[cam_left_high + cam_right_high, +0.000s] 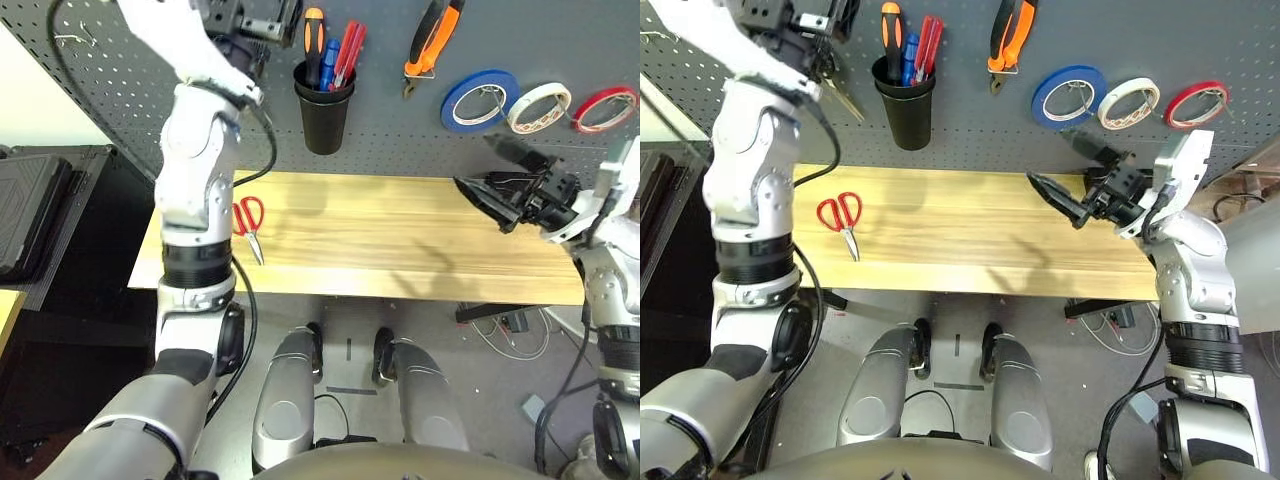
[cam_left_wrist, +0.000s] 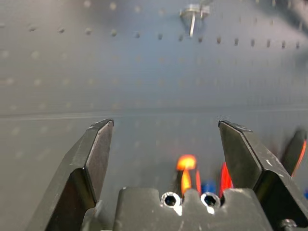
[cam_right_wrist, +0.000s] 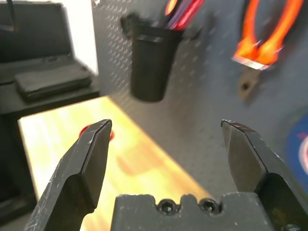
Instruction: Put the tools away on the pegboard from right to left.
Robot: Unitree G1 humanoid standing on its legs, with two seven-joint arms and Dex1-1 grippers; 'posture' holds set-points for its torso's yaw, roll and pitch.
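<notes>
Nearest you, the red-handled scissors (image 1: 841, 221) lie flat on the wooden tabletop (image 1: 970, 240), left side, the 1 tool of 4 not yet hung: light, stiff, thin, likely to skid, so pinch across the shank just past the loops, not the slick blades. Right gripper (image 1: 1065, 195) hovers over the table's right end, jaws spread wide, empty. Farthest, left gripper (image 2: 166, 144) is raised at the pegboard (image 1: 970, 110) left of the black cup (image 1: 906, 108), fingers wide apart, holding nothing.

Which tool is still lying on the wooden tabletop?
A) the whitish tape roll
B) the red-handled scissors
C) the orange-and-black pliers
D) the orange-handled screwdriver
B: the red-handled scissors lie flat near the table's left end, while the pliers and whitish tape roll hang on the pegboard and the screwdriver stands in the black cup.
</notes>
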